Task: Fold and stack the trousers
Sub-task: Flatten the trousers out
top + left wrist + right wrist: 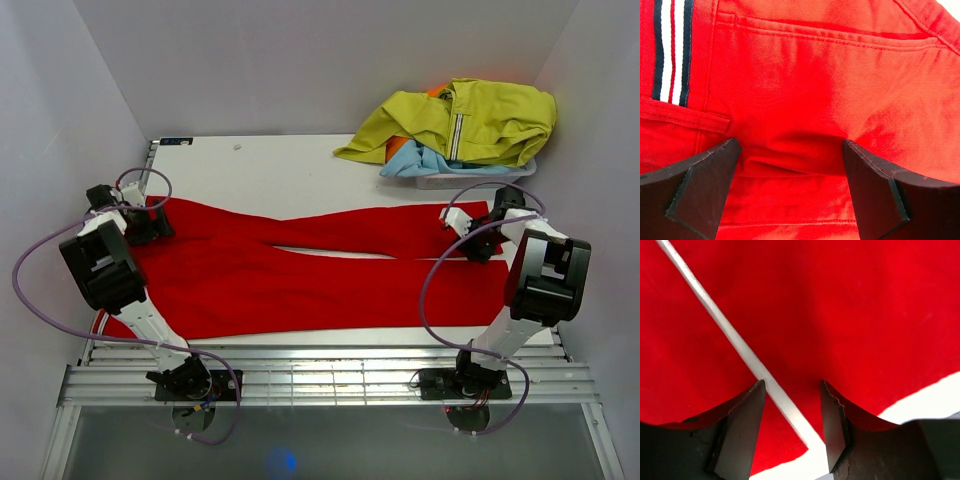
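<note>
Where the desk is seen from above, the trousers are spread flat across its near half, waist at the left edge and two long legs reaching the right edge, a narrow wedge of bare white surface between them. Soft, bright red cloth is shown, smooth but for shallow wrinkles. At the far right corner a crumpled yellow-green jacket is heaped over a light blue garment. The left gripper is set on the waist, the right gripper on the end of the far leg.

Only from the left wrist can the fine twill weave be made out, with a stitched pocket seam and a navy, white and red ribbon; the jaws are spread wide, released, with cloth puckered between the blunt black fingers. From the right wrist plain red cloth is crossed by a thin white line, and whether this is a stripe or bare desk cannot be told; the jaws are drawn part-way together, and whether cloth is grasped cannot be told
</note>
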Tool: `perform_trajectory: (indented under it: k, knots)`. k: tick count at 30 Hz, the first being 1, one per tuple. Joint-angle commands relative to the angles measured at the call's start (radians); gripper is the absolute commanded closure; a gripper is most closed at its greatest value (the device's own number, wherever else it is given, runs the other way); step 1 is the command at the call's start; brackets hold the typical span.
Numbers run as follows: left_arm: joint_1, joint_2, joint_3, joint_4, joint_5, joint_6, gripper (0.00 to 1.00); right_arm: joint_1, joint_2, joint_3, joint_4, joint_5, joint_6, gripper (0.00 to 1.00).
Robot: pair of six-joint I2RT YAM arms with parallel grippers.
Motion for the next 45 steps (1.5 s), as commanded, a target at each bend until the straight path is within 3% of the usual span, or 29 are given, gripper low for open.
perform_trajectory:
  k: [1, 4, 7, 8, 10, 13, 20, 31, 35, 38, 42, 45]
  knots:
    - [0.011, 0.005, 0.002, -0.089, 0.003, -0.002, 0.04, 0.018, 0.014, -0.033, 0.111, 0.023, -0.007, 0.46]
    - [0.011, 0.004, 0.002, -0.095, 0.006, -0.002, 0.04, 0.024, 0.041, -0.026, 0.135, 0.032, 0.007, 0.53]
    - [0.011, 0.001, 0.002, -0.095, 0.001, -0.002, 0.04, 0.025, 0.058, -0.021, 0.137, 0.051, 0.011, 0.69]
    - [0.011, 0.002, 0.002, -0.095, 0.003, -0.002, 0.04, 0.025, 0.058, -0.023, 0.140, 0.055, 0.011, 0.82]
    - [0.011, 0.004, 0.002, -0.098, 0.003, -0.002, 0.04, 0.025, 0.037, -0.024, 0.132, 0.081, 0.021, 0.92]
    - [0.011, 0.007, 0.005, -0.103, 0.001, 0.002, 0.04, 0.021, -0.042, -0.009, 0.094, 0.097, 0.048, 0.92]
    - [0.011, 0.002, 0.007, -0.106, 0.000, 0.013, 0.05, 0.010, -0.247, 0.189, -0.303, 0.063, 0.054, 0.92]
    - [0.011, -0.019, -0.022, -0.095, 0.012, 0.007, 0.05, -0.004, -0.492, 0.238, -0.723, 0.037, 0.007, 0.92]
    - [0.011, -0.022, -0.024, -0.087, 0.003, 0.010, 0.05, -0.011, -0.552, 0.211, -0.733, 0.017, -0.015, 0.92]
    - [0.011, -0.018, -0.015, -0.087, 0.000, 0.011, 0.05, -0.021, -0.462, 0.247, -0.602, 0.014, 0.078, 0.92]
    - [0.011, -0.008, -0.010, -0.080, -0.008, 0.008, 0.05, -0.041, -0.141, 0.533, -0.472, -0.028, 0.286, 0.92]
    - [0.011, -0.010, -0.013, -0.071, -0.003, 0.002, 0.04, -0.035, 0.028, 0.626, -0.318, -0.008, 0.440, 0.92]
